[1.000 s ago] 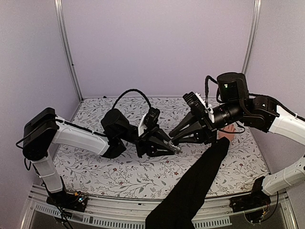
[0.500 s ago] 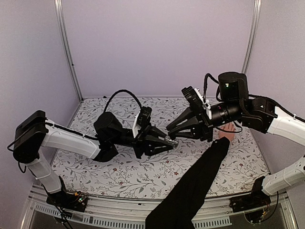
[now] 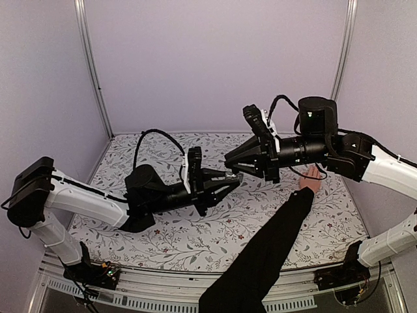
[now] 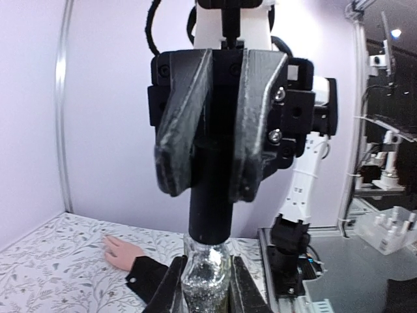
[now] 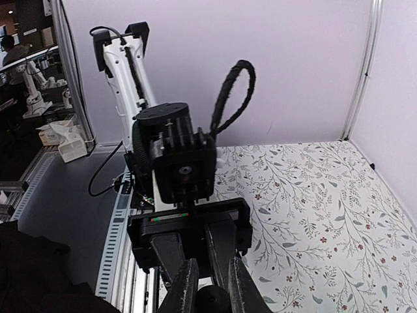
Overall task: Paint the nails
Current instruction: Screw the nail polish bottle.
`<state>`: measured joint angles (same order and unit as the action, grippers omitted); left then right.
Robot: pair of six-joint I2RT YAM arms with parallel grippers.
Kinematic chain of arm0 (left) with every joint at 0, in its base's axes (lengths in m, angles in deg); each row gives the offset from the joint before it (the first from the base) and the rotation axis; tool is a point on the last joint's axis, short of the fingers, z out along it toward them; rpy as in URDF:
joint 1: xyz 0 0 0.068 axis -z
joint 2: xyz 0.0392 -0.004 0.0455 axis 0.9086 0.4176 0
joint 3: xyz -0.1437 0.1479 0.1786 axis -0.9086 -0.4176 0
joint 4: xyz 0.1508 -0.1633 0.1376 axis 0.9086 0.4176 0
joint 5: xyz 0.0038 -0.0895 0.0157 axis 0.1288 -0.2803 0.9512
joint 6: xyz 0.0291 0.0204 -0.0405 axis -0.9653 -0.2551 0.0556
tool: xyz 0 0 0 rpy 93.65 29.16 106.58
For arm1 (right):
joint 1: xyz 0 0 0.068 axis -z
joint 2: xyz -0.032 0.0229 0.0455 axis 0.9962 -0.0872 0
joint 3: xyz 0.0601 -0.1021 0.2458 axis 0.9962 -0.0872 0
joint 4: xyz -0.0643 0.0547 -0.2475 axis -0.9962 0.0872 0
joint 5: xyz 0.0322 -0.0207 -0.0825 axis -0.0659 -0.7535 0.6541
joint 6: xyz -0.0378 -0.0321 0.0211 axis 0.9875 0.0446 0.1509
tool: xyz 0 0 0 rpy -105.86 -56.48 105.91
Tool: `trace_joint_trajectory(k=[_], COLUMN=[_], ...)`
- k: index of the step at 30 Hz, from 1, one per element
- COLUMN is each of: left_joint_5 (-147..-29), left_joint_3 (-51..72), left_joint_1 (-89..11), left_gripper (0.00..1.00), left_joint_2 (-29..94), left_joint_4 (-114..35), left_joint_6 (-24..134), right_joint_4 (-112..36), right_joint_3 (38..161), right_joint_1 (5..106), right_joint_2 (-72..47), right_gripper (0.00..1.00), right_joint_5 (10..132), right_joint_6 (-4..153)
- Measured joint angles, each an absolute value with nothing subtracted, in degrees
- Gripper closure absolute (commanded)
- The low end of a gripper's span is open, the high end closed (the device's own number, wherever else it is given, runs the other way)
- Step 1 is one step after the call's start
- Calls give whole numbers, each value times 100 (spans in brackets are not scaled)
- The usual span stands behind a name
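A small clear bottle (image 4: pixel 207 277) full of silver glitter polish hangs in the air above the table, with my left gripper (image 4: pixel 207 290) shut on its body. My right gripper (image 5: pixel 212 293) faces it and is shut on the bottle's black cap (image 4: pixel 212 195). In the top view the two grippers meet tip to tip, left gripper (image 3: pixel 225 180) against right gripper (image 3: pixel 230 171). A bare hand (image 3: pixel 311 177) in a long black sleeve (image 3: pixel 273 241) lies flat on the table at the right, under my right arm. Its nails are too small to make out. The hand (image 4: pixel 120 251) also shows in the left wrist view.
A floral cloth (image 3: pixel 195 225) covers the table. Lilac walls and metal posts (image 3: pixel 91 65) close in the back and sides. The sleeved arm crosses the table's front right edge. My right arm's cable (image 3: pixel 287 104) loops above its wrist.
Both grippers have moved together a little toward the back of the table, carrying the bottle and cap between them. The hand has stayed where it was.
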<state>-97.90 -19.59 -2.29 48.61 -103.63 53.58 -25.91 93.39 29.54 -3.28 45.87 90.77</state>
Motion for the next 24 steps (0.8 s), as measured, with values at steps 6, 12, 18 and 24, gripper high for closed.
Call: trace_joint_trajectory(k=[6,12,18,24], left_joint_5=[-8070,-7028,-6785,-7098], left_joint_3=[-1830,-1699,-1699,-1715], left_joint_1=[116,271,295,267], left_gripper=[100,100,100,100], left_joint_2=[4857,4944,4979,4977], left_joint_4=[-10052,-10037,-10092,-10251], left_joint_6=[4462,3926,3797,4003], right_joint_4=[-2829,-3343,-3710,-3977], right_joint_3=[9332,9125,8889,8664], right_joint_1=[3004,3004,2991,2976], right_joint_2=[-415,-411,-350,-162], right_gripper=[100,100,100,81], right_joint_5=[5269,5892,6097,6003], right_joint_6=[8634,8181,7945,7915])
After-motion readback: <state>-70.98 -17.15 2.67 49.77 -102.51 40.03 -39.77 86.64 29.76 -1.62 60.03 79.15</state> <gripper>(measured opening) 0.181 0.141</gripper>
